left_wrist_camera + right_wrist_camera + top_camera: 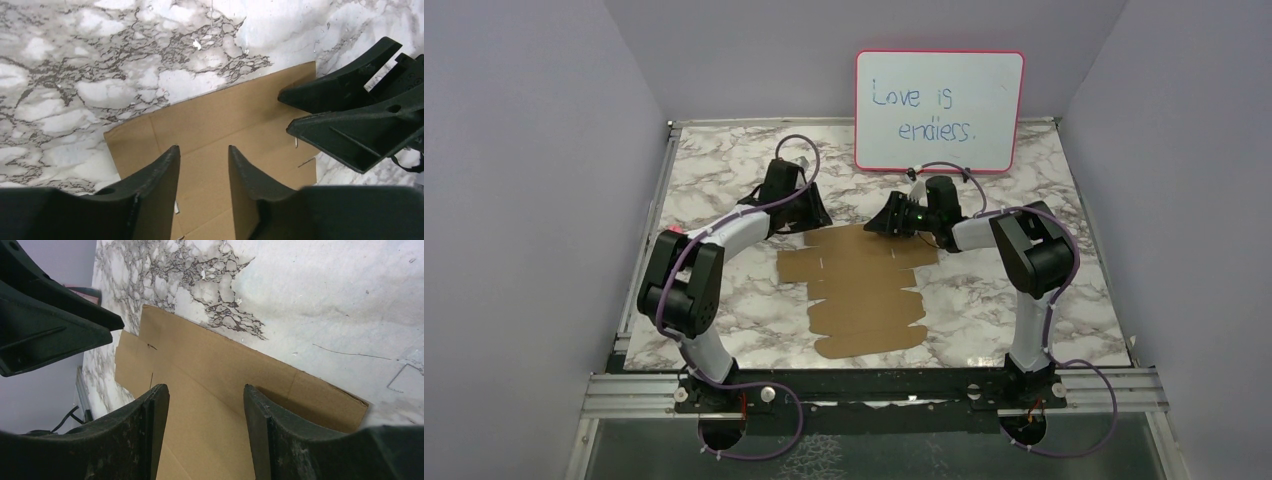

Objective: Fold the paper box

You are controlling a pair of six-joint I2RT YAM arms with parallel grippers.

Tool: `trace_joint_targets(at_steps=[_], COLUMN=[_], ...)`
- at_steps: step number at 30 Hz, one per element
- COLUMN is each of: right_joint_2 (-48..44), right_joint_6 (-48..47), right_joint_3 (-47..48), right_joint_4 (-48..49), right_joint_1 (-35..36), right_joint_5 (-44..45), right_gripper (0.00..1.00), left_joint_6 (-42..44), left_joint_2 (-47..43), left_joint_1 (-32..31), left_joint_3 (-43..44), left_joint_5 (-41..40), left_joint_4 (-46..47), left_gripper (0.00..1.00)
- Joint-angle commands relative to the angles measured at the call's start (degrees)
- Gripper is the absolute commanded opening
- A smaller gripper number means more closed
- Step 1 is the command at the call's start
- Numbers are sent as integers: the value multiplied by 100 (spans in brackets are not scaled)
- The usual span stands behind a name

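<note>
Paper box (pixel 864 290) — flat, centred between the table's (pixel 724 170) side edges. Left gripper (pixel 204 165) narrow, right gripper (pixel 206 405) wider, both empty. I risk skidding the sheet — nothing pins it.

The paper box (pixel 864 290) lies flat mid-table (pixel 724 180) as a brown die-cut sheet reaching toward the near edge. At its far end are the left gripper (pixel 809 215) and the right gripper (pixel 886 222), one at each corner. A whiteboard (pixel 939 110) stands at the far edge.

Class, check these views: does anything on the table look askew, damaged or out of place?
Nothing stands out. The paper box lies flat and unfolded; the left gripper and right gripper hang open over its far edge; the whiteboard stands upright.
</note>
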Motion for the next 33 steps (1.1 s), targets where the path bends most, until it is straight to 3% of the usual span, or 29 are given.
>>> trace_joint_targets(at_steps=[1, 6, 12, 19, 27, 33], right_joint_2=[166, 156, 142, 154, 143, 174], right_joint_6=[-96, -105, -109, -114, -132, -123], right_joint_3=[-91, -87, -98, -129, -111, -89], right_joint_4=[-59, -66, -55, -42, -81, -71], right_joint_1=[70, 77, 79, 88, 89, 88], right_joint_5=[43, 59, 35, 17, 9, -6], right_gripper=[62, 62, 62, 62, 62, 62], left_joint_6=[418, 498, 423, -378, -560, -618], left_joint_2=[204, 404, -53, -141, 223, 448], left_joint_1=[-300, -437, -299, 633, 873, 898], left_joint_3=[450, 597, 262, -707, -817, -832], left_joint_5=[-792, -910, -1108, 613, 1084, 1346], left_joint_4=[-529, -697, -665, 658, 1059, 1208], left_gripper=[37, 36, 47, 49, 47, 36])
